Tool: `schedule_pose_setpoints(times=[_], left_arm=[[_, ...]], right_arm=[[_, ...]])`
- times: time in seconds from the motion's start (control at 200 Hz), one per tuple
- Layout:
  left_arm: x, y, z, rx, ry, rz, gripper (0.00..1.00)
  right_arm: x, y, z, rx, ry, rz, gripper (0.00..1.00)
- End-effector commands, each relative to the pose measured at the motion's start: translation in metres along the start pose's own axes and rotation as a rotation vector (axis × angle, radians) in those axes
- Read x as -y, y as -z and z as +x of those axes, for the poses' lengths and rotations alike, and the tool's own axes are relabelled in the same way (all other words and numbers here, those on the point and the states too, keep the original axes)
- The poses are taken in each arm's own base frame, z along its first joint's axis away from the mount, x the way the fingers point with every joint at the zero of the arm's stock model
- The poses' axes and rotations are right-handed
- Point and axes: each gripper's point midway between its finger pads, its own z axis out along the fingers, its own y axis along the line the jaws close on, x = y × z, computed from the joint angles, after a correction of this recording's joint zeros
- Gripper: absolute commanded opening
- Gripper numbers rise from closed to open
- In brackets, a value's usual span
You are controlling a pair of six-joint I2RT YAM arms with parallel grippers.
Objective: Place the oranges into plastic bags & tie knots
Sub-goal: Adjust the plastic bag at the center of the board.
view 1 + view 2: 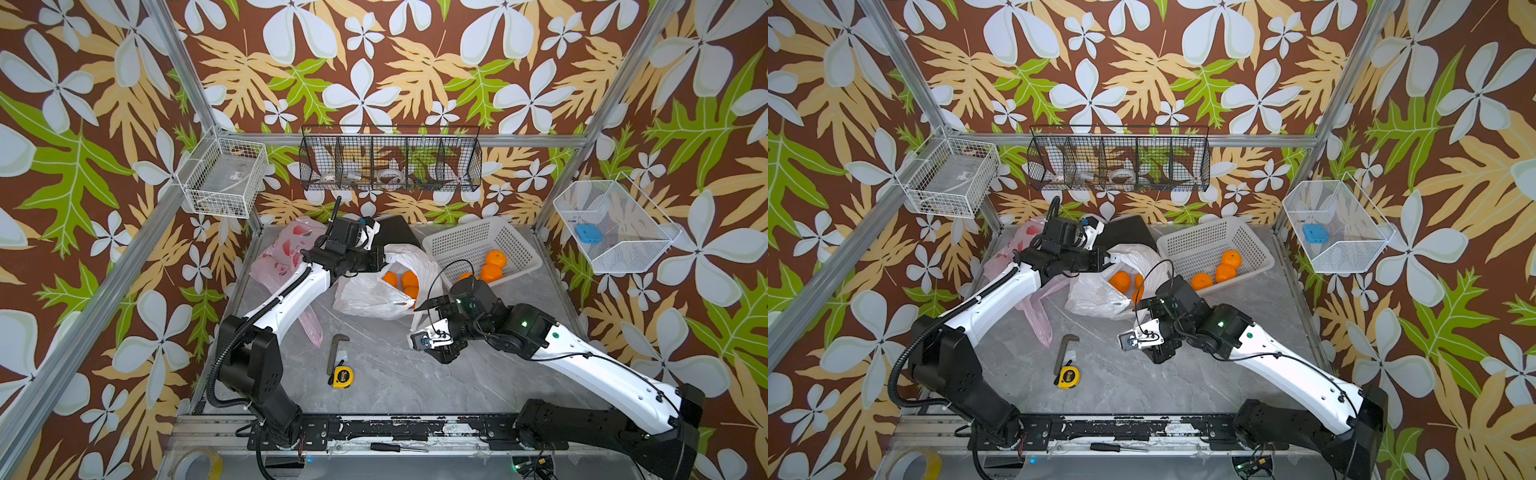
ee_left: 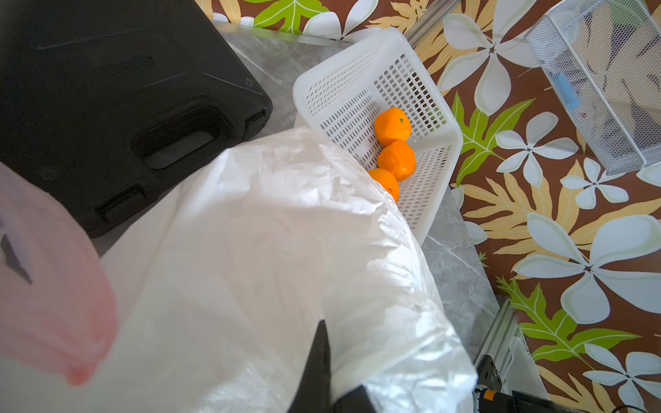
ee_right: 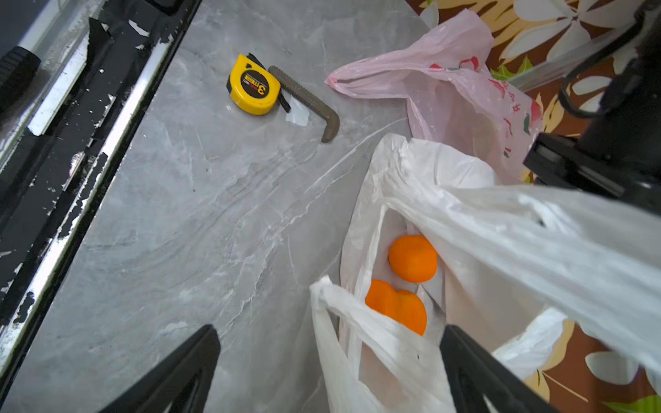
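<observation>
White translucent plastic bag (image 1: 365,297) lies crumpled in the middle of the grey marble table (image 1: 395,374), its mouth gaping toward the right arm. The left fingers (image 2: 320,357) are pinched together on the bag's far rim, holding that edge lifted so the film runs taut from them. In the left wrist view the thin plastic bunches around the black finger. Three small glossy oranges (image 3: 413,258) rest inside the bag, one apart and two pressed together, lower than the pinched rim and not touching the left fingers. The right fingers (image 3: 186,368) stand spread wide and hold nothing. Between them, in the right wrist view, lies the bag's near handle strip (image 3: 357,321), loose and untied; the two touching oranges lie just past it. Whether either finger touches the plastic I cannot tell. Three more round oranges (image 1: 491,272) sit touching in a row at the near corner of the white perforated plastic basket (image 1: 469,239), apart from both pairs of fingers. Pink translucent bag (image 1: 282,257) printed with red fruit lies beside the white bag, partly under the left arm. A yellow tape measure (image 3: 254,84) touches a grey L-shaped metal bar (image 3: 307,100) on bare table nearer the front rail. A black plastic case (image 2: 107,89) sits behind the white bag.
</observation>
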Motion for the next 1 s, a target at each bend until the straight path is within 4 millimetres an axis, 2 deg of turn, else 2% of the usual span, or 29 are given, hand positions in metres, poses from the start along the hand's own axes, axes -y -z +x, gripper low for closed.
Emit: schedule_pose_setpoints(times=[0.0,0.11,0.185,0.28,0.425,0.586,0.756,0.831,0.921,0.991], left_arm=[[0.001,0.000,-0.001,0.001,-0.014,0.007,0.00],[0.000,-0.001,-0.001,0.001,-0.010,0.007,0.00],[0.000,-0.002,0.000,-0.003,-0.009,0.009,0.00],[0.000,-0.002,0.001,-0.005,-0.011,0.007,0.00],[-0.001,-0.002,0.002,-0.007,-0.011,0.007,0.00],[-0.001,-0.003,0.002,-0.009,-0.011,0.006,0.00],[-0.001,-0.003,0.002,-0.014,-0.012,0.006,0.00],[-0.001,-0.004,0.002,-0.015,-0.013,0.006,0.00],[-0.002,-0.004,0.003,-0.017,-0.014,0.005,0.00],[-0.002,-0.004,0.003,-0.018,-0.014,0.005,0.00]], right_arm=[[0.005,-0.015,0.014,-0.099,0.045,0.035,0.97],[0.008,-0.023,0.015,-0.115,0.066,0.026,0.93],[0.010,-0.028,0.019,-0.149,0.076,0.011,0.85],[0.014,-0.035,0.021,-0.162,0.093,0.014,0.80],[0.014,-0.043,0.030,-0.217,0.110,-0.016,0.77],[0.015,-0.050,0.040,-0.267,0.123,-0.019,0.66],[0.013,-0.049,0.056,-0.355,0.131,-0.028,0.64],[0.012,-0.048,0.055,-0.349,0.130,-0.023,0.62],[0.013,-0.048,0.054,-0.346,0.129,-0.018,0.53],[0.014,-0.048,0.054,-0.349,0.129,-0.018,0.40]])
